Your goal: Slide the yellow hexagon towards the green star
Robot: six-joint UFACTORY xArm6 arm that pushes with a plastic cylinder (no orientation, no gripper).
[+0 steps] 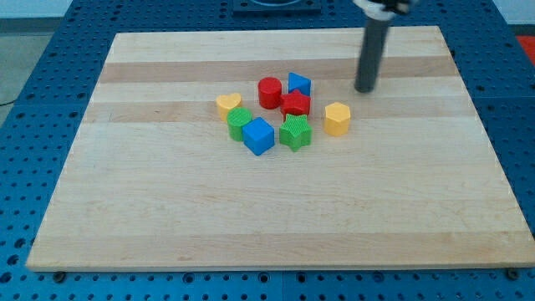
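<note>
Eight blocks cluster on a pale wooden board (167, 217) over blue pegboard (50, 75); no jaws show.

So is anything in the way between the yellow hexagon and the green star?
No. The yellow hexagon sits to the view's right of the green star with only bare board between them. My tip is up and to the right of the hexagon, nothing between those either.

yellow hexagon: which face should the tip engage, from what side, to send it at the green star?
Not a grip, a push. Engage the yellow hexagon on its face toward the view's right, since the green star lies to its left and slightly lower. My tip sits up and right of it, apart, so it must come down the right side first.
</note>
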